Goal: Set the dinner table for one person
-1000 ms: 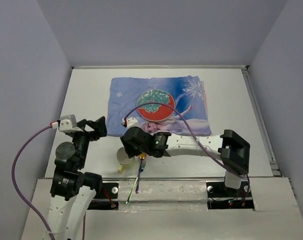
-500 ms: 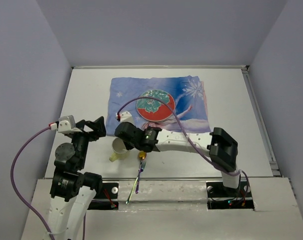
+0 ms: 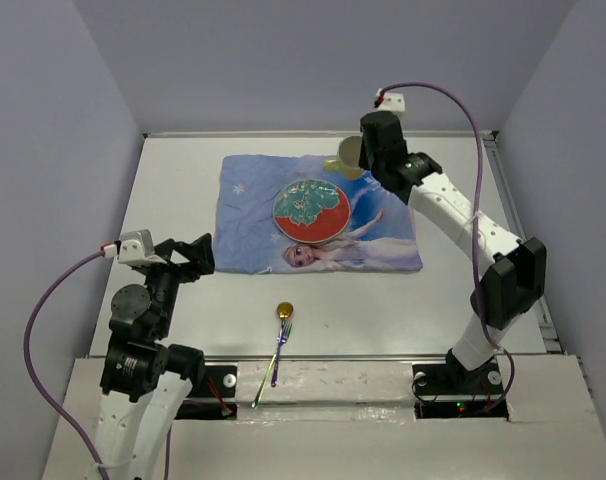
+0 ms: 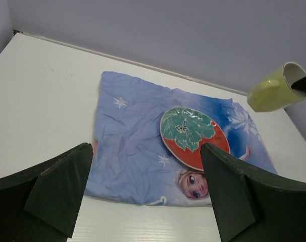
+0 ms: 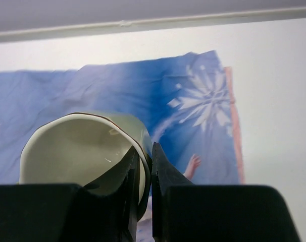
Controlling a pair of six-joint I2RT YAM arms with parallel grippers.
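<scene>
My right gripper (image 3: 358,160) is shut on the wall of a pale yellow-green mug (image 3: 345,158), one finger inside it and one outside. In the right wrist view the mug (image 5: 77,148) is tilted in the gripper (image 5: 144,154), in the air over the far edge of the blue princess mat (image 3: 253,215). A red and green plate (image 3: 310,210) lies on the mat. A gold spoon (image 3: 283,311) and an iridescent fork (image 3: 275,362) lie near the front edge of the white dinner table (image 3: 463,300). My left gripper (image 3: 190,255) hangs open and empty at the near left.
In the left wrist view the mug (image 4: 274,92) hangs at the upper right, above the plate (image 4: 193,136) and mat (image 4: 133,151). Grey walls close the table on three sides, with a raised rail (image 3: 518,230) along its right edge.
My right arm has swung from the near left of the table to the far right, carrying the mug up and over the mat. The left arm has not moved.
</scene>
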